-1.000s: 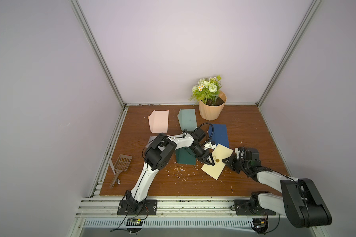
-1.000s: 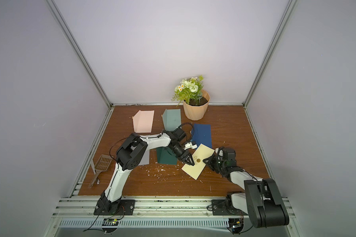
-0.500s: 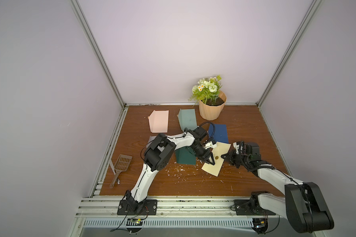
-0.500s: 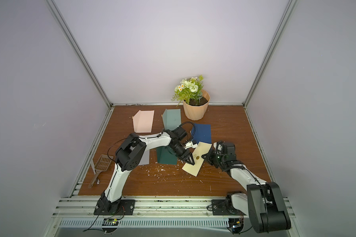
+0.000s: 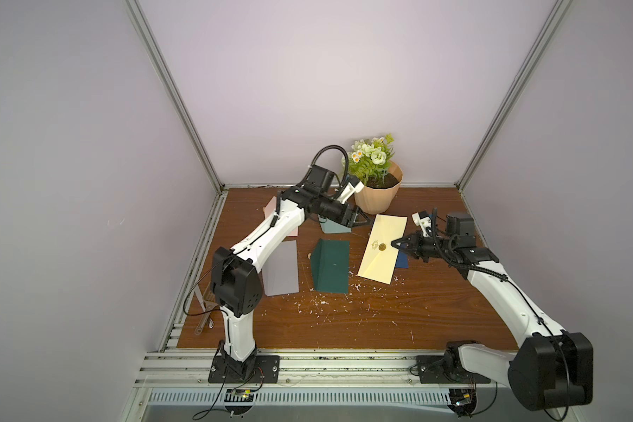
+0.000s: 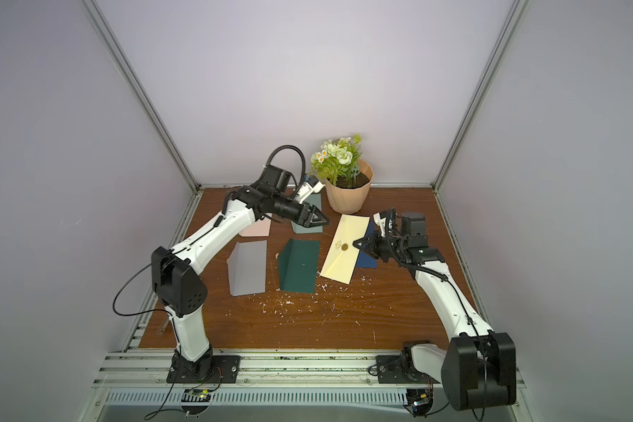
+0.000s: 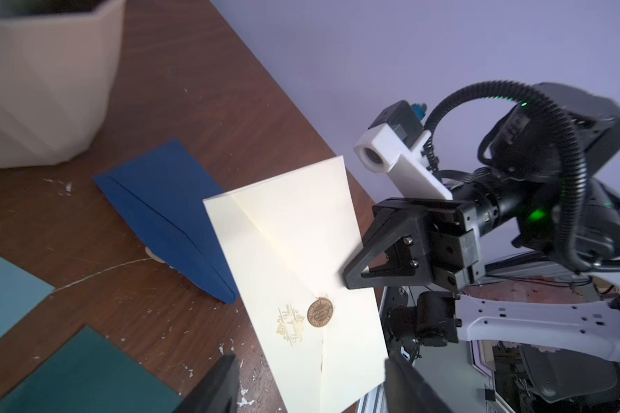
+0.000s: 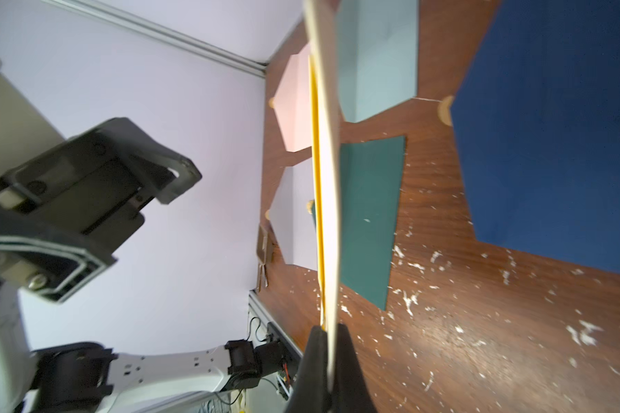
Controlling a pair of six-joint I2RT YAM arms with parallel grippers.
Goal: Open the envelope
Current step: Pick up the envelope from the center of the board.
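Note:
The cream envelope (image 5: pixel 379 255) (image 6: pixel 344 255) hangs tilted above the wooden table, its gold seal (image 5: pixel 382 247) (image 7: pixel 320 312) on the flap's tip facing up. My right gripper (image 5: pixel 393 244) (image 6: pixel 355 244) (image 8: pixel 328 332) is shut on the envelope's right long edge, close to the seal. In the right wrist view the envelope (image 8: pixel 328 178) shows edge-on, with a yellow strip beside the cream paper. My left gripper (image 5: pixel 366 221) (image 6: pixel 326 220) (image 7: pixel 312 379) is open and holds nothing. It hovers just left of the envelope's far end, near the pot.
A potted plant (image 5: pixel 377 190) stands at the back. Flat on the table lie a dark green envelope (image 5: pixel 331 266), a grey one (image 5: pixel 280 270), a teal one (image 5: pixel 331 228), a pink one (image 6: pixel 255 229) and a blue one (image 7: pixel 165 200) partly under the cream one. Paper scraps (image 5: pixel 326 303) litter the front.
The right gripper shut on the cream envelope and lifted it up and toward the back. The left gripper drew away from its left edge, rose toward the pot and opened wider.

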